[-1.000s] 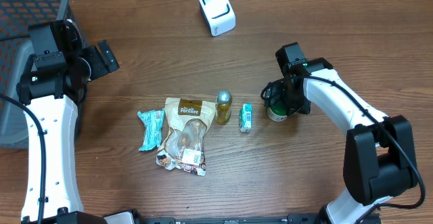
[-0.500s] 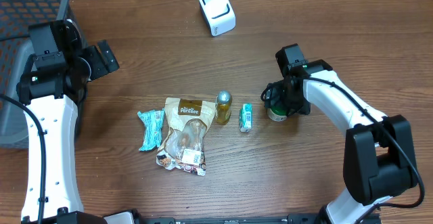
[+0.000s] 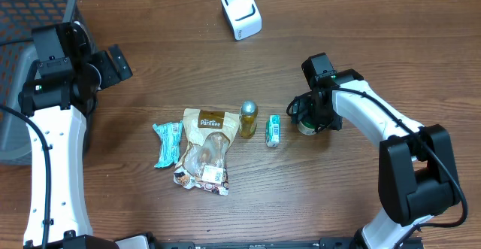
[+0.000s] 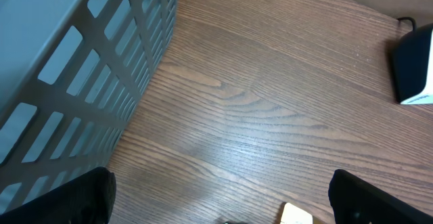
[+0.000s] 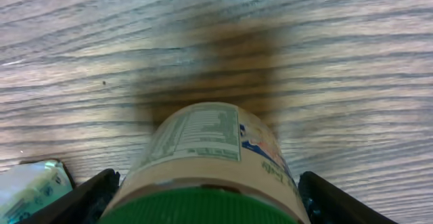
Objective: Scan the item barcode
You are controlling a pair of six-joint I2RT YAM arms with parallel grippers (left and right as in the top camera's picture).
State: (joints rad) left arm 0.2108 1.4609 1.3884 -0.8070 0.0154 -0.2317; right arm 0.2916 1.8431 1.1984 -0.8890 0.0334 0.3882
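Checkout-style tabletop (image 3: 361, 38), barcode scanner (image 3: 241, 12), grey basket (image 3: 22, 8)

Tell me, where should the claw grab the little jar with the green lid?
Grip the round tan jar with a green lid across its sides just under the lid, coming straight down from above. It stands upright, and the right claw has a finger against each side.

White shells, black joints
The left arm (image 3: 46, 140) and right arm (image 3: 368, 111) pair white link covers with boxy black motor housings; a thin black cable runs along each.
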